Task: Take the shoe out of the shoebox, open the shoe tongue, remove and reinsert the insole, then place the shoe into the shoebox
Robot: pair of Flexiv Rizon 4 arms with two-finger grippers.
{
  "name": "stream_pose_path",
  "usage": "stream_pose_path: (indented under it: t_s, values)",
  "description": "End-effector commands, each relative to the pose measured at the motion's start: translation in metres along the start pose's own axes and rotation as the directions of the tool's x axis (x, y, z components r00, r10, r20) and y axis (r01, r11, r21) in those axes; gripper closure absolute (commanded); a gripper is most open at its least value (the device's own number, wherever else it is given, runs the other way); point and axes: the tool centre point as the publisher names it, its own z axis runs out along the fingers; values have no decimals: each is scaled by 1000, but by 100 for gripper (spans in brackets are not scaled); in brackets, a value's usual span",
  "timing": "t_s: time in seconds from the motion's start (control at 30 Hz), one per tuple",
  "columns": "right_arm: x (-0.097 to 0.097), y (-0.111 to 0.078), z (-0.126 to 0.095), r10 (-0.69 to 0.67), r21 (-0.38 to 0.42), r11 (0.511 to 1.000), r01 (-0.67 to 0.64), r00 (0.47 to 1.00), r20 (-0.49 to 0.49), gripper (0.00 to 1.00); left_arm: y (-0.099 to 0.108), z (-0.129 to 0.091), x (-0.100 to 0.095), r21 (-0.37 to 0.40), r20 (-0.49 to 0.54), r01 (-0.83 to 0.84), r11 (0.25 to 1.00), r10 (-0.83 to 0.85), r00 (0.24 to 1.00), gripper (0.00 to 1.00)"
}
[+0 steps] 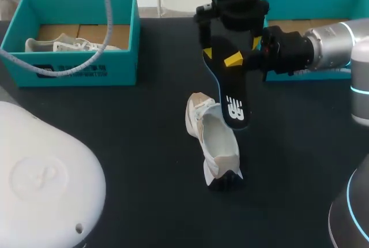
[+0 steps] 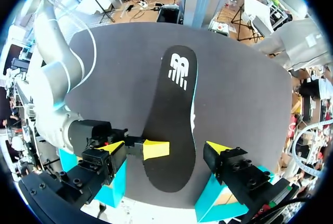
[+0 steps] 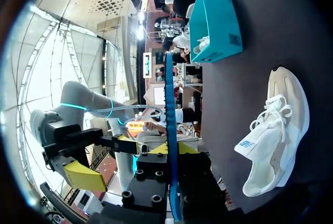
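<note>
While the right gripper [image 1: 235, 60] pinches the insole [image 1: 230, 95] and the left gripper [image 2: 165, 148] is spread wide around it, the insole points near, down over the shoe [image 1: 218, 138].

Matt black insole [image 1: 230, 101], white shoe [image 1: 216, 138] seemingly of mesh cloth, on a matt dark table [image 1: 144, 144].

Head view overhead; both wrist views close, sharing insole [image 2: 171, 125].
</note>
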Motion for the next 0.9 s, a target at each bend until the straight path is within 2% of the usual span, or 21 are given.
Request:
stream_pose_path:
  t_s: [0.03, 0.17, 0.27, 0.37, 0.63, 0.73, 0.9]
  values:
    - [0, 0, 0, 1, -1, 1000, -1, 1000, 0, 100, 2, 3, 2, -3, 29, -14, 1000, 14, 999, 0]
    - [-1, 1, -1, 1, -1, 1000, -1, 1000, -2, 100, 4, 7, 6, 22, 149, -81, 996, 77, 986, 0]
    - [-1, 0, -3, 3, -2, 1000, -3, 1000, -2, 100, 9, 7, 14, 69, 286, -167, 983, 141, 948, 0]
    - [-1, -2, -5, 6, -5, 1000, -6, 1000, 0, 100, 11, 6, 22, 84, 365, -197, 977, 154, 918, 0]
    - [0, -5, -10, 14, -14, 1000, -14, 1000, 3, 100, 7, -8, 41, 64, 470, -181, 981, 130, 873, 0]
    - [1, -6, -12, 17, -13, 1000, -17, 1000, 5, 100, 4, -12, 47, 94, 459, -212, 973, 147, 876, 0]
    - [2, -7, -16, 20, -8, 1000, -20, 1000, 5, 100, 4, -12, 47, 94, 459, -212, 973, 147, 876, 0]
